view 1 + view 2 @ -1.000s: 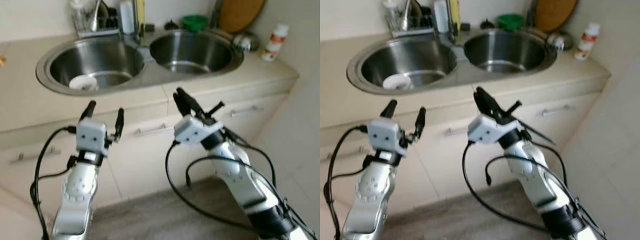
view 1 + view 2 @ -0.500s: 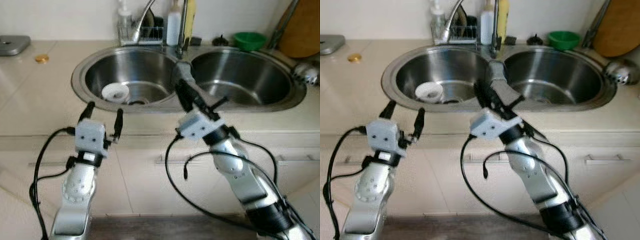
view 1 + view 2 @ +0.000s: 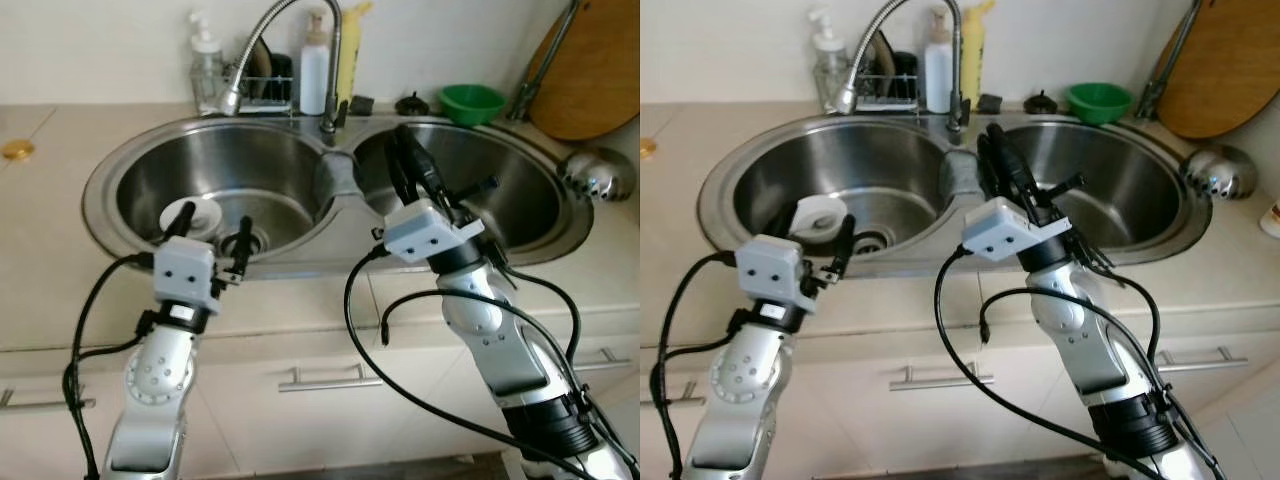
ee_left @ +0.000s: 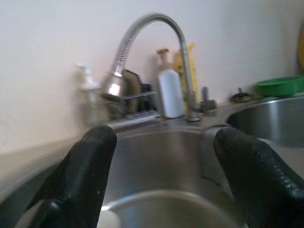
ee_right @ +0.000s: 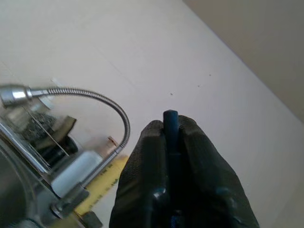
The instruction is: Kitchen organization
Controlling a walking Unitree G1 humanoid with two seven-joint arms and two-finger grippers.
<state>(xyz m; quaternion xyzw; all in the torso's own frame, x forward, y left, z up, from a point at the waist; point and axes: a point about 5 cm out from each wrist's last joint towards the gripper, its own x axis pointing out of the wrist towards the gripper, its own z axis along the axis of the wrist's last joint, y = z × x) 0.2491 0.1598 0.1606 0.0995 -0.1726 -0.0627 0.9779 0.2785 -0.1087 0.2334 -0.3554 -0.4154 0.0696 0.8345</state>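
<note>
One dark thin tool (image 5: 170,124) pinched in right hand (image 3: 404,158).

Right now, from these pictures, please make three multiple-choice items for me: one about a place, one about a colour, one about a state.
1. Where does the small white dish lie?
A. in the left basin
B. in the right basin
C. on the counter

2. What colour is the bowl behind the right basin?
A. red
B. green
C. blue

3. How do the fingers of the left gripper stand?
A. shut on a cup
B. shut on nothing
C. open, with nothing between them

Answers: 1 A, the dish sits on the bottom of the left basin, beside the drain. 2 B, the bowl at the back rim is plainly green. 3 C, the left wrist view shows the two black fingers wide apart, with the faucet seen through the gap.
</note>
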